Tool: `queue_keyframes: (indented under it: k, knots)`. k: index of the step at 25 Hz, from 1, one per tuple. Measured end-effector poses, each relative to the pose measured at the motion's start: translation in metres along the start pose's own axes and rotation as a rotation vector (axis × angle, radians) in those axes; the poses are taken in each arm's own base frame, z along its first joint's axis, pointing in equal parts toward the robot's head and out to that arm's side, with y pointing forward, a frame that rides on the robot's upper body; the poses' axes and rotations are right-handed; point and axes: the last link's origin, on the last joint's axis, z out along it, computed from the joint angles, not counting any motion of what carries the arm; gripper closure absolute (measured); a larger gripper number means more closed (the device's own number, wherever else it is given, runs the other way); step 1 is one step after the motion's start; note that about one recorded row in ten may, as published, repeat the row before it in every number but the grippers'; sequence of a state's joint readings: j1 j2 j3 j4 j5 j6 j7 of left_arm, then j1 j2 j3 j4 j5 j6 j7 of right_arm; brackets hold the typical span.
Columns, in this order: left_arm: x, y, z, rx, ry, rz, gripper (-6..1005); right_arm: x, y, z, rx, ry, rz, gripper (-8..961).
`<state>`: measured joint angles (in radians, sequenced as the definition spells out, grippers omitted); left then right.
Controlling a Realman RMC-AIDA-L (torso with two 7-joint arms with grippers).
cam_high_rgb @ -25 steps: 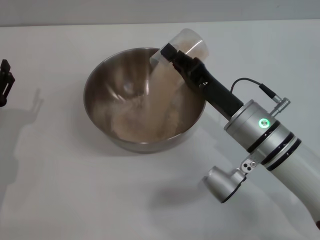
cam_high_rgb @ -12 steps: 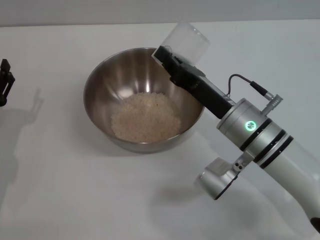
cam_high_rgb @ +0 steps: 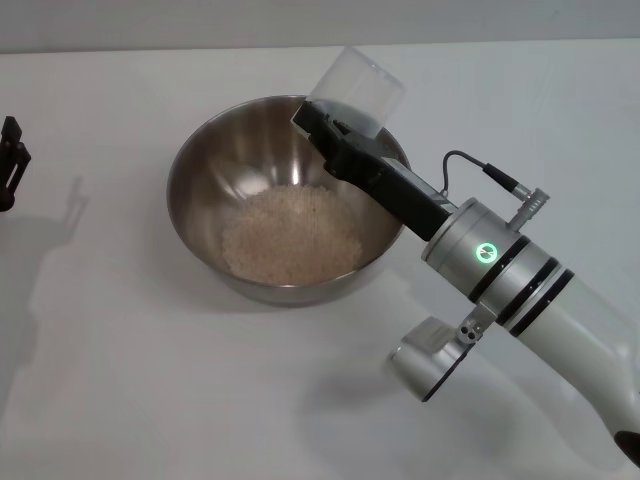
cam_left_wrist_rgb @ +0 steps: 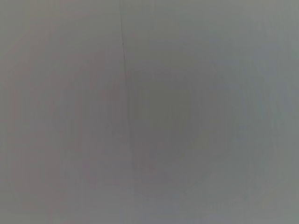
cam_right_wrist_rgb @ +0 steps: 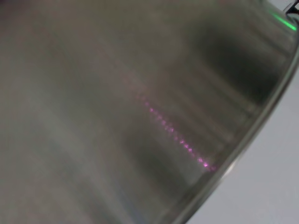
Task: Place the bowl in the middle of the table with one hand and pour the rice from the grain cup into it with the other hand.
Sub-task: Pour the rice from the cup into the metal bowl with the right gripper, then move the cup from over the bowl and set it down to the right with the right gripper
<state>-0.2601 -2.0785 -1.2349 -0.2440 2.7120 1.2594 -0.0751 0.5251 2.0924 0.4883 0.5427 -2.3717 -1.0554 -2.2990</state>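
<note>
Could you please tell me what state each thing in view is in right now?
Grain cup: tipped over the bowl's far rim, looks empty.
Rice: heaped in the bowl's bottom.
Bowl: upright on the table.
Right gripper: shut on the grain cup.
Left gripper: at the table's left edge.

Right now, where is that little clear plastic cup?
In the head view, the cup is held tipped up by the right gripper over the far right rim of the metal bowl, above the rice.
</note>
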Motion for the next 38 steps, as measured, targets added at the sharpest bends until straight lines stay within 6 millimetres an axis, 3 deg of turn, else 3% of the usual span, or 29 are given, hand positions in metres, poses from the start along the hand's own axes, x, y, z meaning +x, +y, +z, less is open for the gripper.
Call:
queue_keyframes:
  k: [6, 11, 12, 18, 21, 22, 24, 26, 27, 28, 32, 37, 38]
  knots:
    - [0.0, 0.001, 0.0, -0.003, 0.001, 0.0, 197, 0.002, -0.003, 0.002, 0.009, 0.016, 0.133, 938]
    - [0.0, 0.001, 0.001, -0.005, 0.002, 0.001, 197, 0.01, -0.008, 0.003, 0.053, 0.055, 0.51, 938]
    - [0.0, 0.001, 0.001, -0.006, 0.002, 0.001, 197, 0.013, -0.009, 0.002, 0.071, 0.074, 0.653, 938]
    - [0.0, 0.002, 0.0, -0.011, 0.001, 0.001, 197, 0.02, -0.009, 0.0, 0.09, 0.16, 0.965, 938]
    - [0.0, 0.003, 0.0, -0.016, -0.001, 0.001, 197, 0.027, -0.011, -0.003, 0.16, 0.19, 1.192, 938]
    - [0.0, 0.003, 0.0, -0.016, -0.001, 0.001, 197, 0.034, -0.011, -0.007, 0.214, 0.205, 1.358, 938]
    - [0.0, 0.003, 0.0, -0.016, -0.001, 0.001, 197, 0.037, -0.01, -0.009, 0.239, 0.213, 1.435, 938]
    - [-0.001, 0.003, -0.001, -0.018, -0.003, 0.001, 197, 0.043, -0.006, -0.013, 0.282, 0.221, 1.585, 938]
    - [-0.001, 0.004, -0.001, -0.021, -0.005, 0.002, 197, 0.051, 0.002, -0.019, 0.329, 0.239, 1.765, 938]
    - [-0.001, 0.004, -0.001, -0.021, -0.005, 0.002, 197, 0.051, 0.002, -0.019, 0.329, 0.239, 1.765, 938]
    - [-0.001, 0.004, -0.002, -0.022, -0.005, 0.001, 197, 0.067, 0.022, -0.034, 0.4, 0.259, 2.056, 938]
    - [-0.001, 0.004, -0.002, -0.022, -0.005, 0.001, 197, 0.089, 0.059, -0.065, 0.45, 0.422, 2.183, 939]
    - [-0.001, 0.004, -0.002, -0.022, -0.005, 0.001, 197, 0.089, 0.059, -0.065, 0.45, 0.422, 2.183, 939]
